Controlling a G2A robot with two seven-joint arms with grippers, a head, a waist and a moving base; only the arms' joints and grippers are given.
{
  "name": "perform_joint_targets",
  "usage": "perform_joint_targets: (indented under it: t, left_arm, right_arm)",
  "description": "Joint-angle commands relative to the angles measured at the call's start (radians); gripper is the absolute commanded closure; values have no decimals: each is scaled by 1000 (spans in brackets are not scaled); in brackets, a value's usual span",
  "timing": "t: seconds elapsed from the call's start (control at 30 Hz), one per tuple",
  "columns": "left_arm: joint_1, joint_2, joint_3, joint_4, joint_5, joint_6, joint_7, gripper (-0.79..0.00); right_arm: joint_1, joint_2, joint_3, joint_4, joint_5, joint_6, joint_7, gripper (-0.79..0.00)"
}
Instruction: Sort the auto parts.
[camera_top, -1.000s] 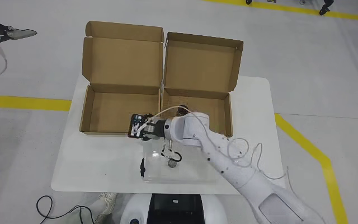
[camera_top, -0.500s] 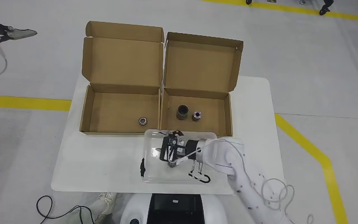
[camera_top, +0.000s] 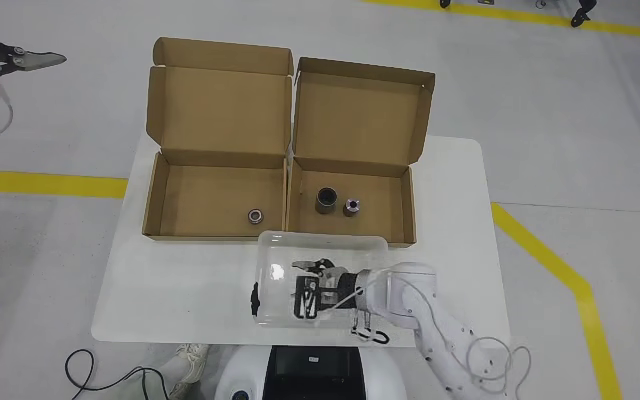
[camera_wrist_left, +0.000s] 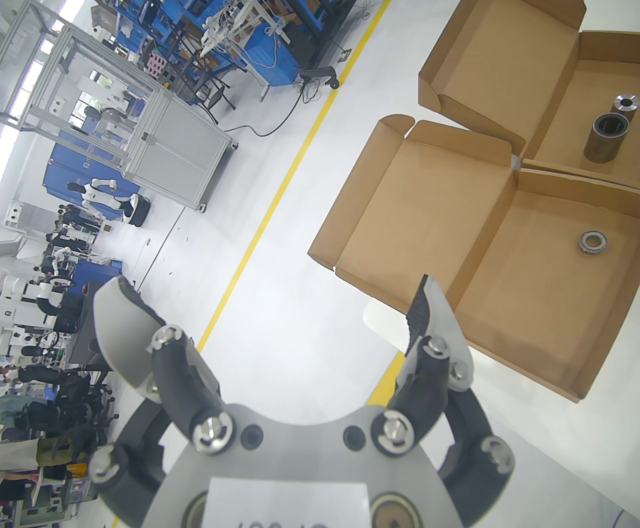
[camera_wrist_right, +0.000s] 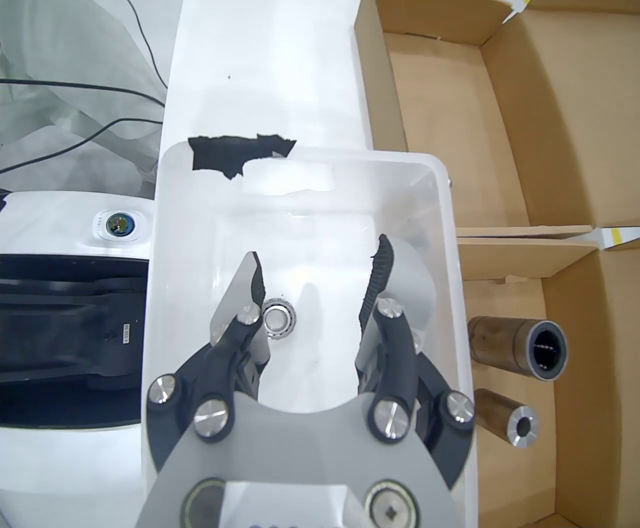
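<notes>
Silver steel bearing ring (camera_wrist_right: 279, 318) lay on the floor of the translucent white plastic bin (camera_wrist_right: 442, 200), just beside one finger of the right gripper (camera_wrist_right: 320, 255). Its jaws were spread wide and held nothing. Step in hand looked like picking the ring. To do it well: shift sideways until the ring sat centred between the fingers, go down to the bin floor, then close across the outer rim. A similar silver ring (camera_top: 255, 215) lay in the left brown cardboard box (camera_top: 200, 195), the likely destination. Left gripper (camera_wrist_left: 272, 290) was spread and empty, facing the boxes from the side.
</notes>
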Motion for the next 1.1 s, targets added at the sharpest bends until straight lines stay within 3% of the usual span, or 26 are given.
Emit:
perform_joint_targets:
  t: [0.0, 0.37, 1.07]
  left_arm:
    - [0, 0, 0, 0, 0, 0, 0, -785]
    - [0, 0, 0, 0, 0, 0, 0, -785]
    - [0, 0, 0, 0, 0, 0, 0, -785]
  right_arm:
    - [1, 0, -12, 10, 11, 6, 16, -366]
    - [26, 6, -47, 82, 79, 4, 118, -376]
    - [84, 7, -126, 155, 162, 103, 281, -376]
